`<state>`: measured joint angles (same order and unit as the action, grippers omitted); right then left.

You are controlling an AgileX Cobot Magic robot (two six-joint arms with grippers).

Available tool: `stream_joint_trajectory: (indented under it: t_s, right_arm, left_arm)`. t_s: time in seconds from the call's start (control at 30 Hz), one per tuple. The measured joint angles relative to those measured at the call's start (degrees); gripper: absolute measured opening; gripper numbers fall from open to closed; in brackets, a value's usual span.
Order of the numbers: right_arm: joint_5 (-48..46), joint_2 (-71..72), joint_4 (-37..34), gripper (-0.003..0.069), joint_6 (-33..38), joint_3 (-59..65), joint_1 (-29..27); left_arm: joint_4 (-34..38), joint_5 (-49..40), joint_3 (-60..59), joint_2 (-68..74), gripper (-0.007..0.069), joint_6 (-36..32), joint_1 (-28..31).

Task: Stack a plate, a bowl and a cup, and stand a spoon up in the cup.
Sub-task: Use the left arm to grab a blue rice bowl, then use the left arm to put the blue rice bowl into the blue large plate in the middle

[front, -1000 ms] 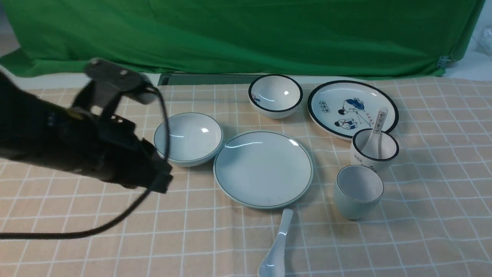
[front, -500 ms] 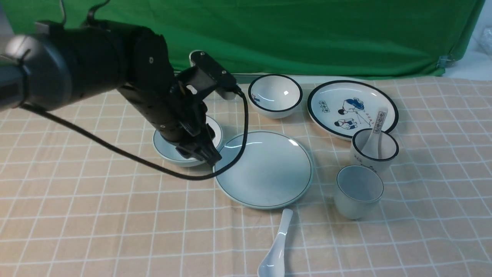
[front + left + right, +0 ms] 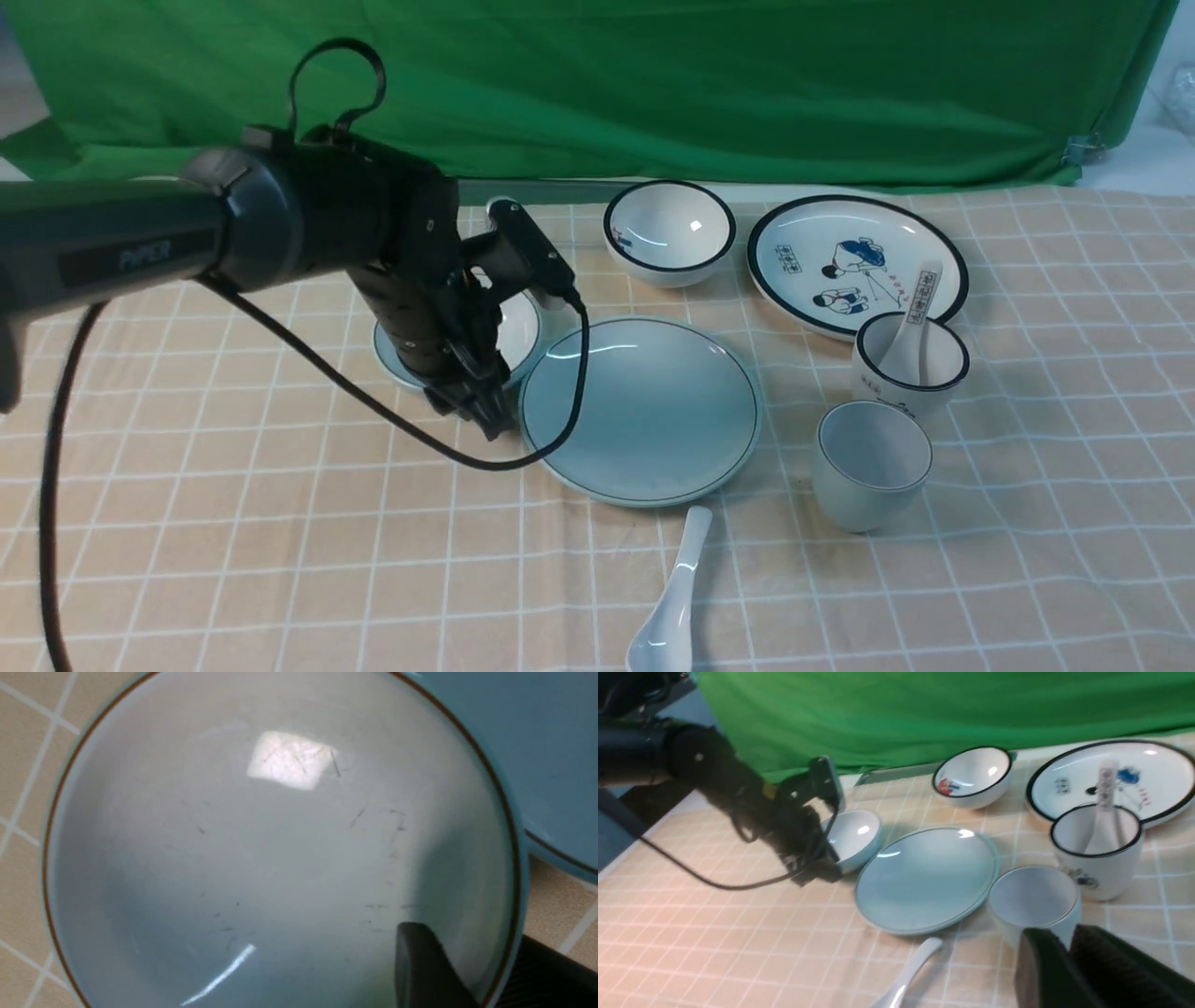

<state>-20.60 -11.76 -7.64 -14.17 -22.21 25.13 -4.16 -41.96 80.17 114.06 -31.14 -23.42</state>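
Checked surface (image 3: 187,523): peach cloth with white grid lines, carrying all items.

Left arm (image 3: 308,215): black, reaching in over the surface, wrist angled down, with a cable hanging in a loop below it.

Plate (image 3: 644,411): pale blue-grey, flat on the surface just beside the left gripper (image 3: 476,411) on its right. It lies bare, with nothing stacked on it.

Bowl (image 3: 233,849): pale blue-grey, upright, directly under the left gripper and close against the plate's edge. The gripper stands with its jaws parted astride the bowl's rim on the side nearest the plate. One of the fingers (image 3: 420,966) is inside the bowl and the other is outside the wall. Whether the pads press on the rim cannot be told.

Cup (image 3: 870,462): pale blue-grey, upright and empty. It is well apart from the left gripper, to the right past the plate, and just ahead of the right gripper (image 3: 1066,947).

Right gripper: seen only in its wrist view, with the jaws drawn together, almost no gap between them and nothing held.

Spoon (image 3: 674,597): glossy pale ceramic, lying on the surface nearer the robot than the left gripper and to its right. Its handle end points at the plate's near edge.
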Motion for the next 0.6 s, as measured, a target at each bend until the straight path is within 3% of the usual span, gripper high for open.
stream_joint_trajectory:
  t_s: [0.07, 0.13, 0.27, 0.6]
  right_arm:
    - [0.0, 0.0, 0.0, 0.0124, -0.1, 0.0, 0.9]
    - [0.0, 0.0, 0.0, 0.0125, -0.2, 0.0, 1.3]
    - [0.0, 0.0, 0.0, 0.0127, -0.2, 0.0, 1.4]
    - [-0.3, 0.0, 0.0, 0.0132, -0.2, 0.0, 1.4]
  left_arm:
    - [0.0, -0.1, 0.1, 0.0, 0.0057, -0.1, -0.1]
    - [-0.1, -1.2, 0.1, -0.4, 0.0036, 0.0, -0.1]
    - [0.4, -5.5, 0.0, -3.9, 0.0031, 0.8, -1.7]
    - [1.1, -2.4, 0.2, -6.7, 0.0031, 0.8, -15.4]
